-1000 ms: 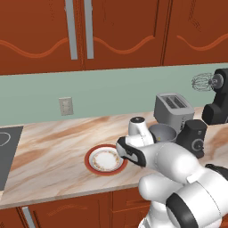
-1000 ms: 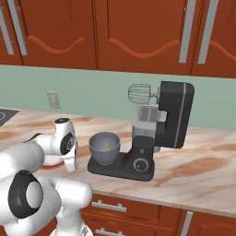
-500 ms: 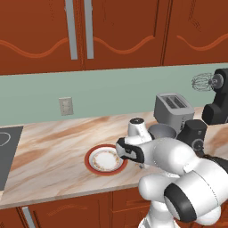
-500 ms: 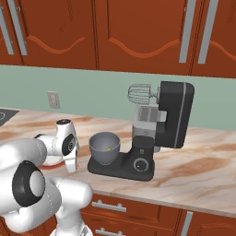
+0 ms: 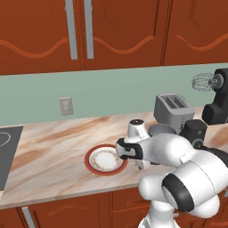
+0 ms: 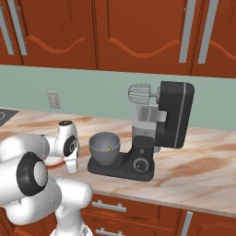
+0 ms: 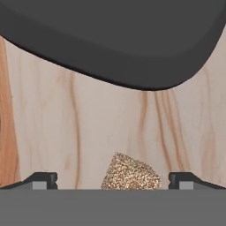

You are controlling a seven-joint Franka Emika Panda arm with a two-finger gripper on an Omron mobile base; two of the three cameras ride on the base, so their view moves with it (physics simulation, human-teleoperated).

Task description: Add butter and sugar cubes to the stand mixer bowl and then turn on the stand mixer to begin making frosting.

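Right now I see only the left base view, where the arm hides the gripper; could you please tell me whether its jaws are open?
Observer: Yes, open. In the hand view the fingertips stand wide apart and grip nothing.
Operator: Is a sugar cube anywhere near them?
Observer: One sugar cube lies on the counter between them, just short of the stand mixer's dark base.
Operator: Has the butter gone in?
Observer: The right base view shows a small yellow piece inside the stand mixer bowl.
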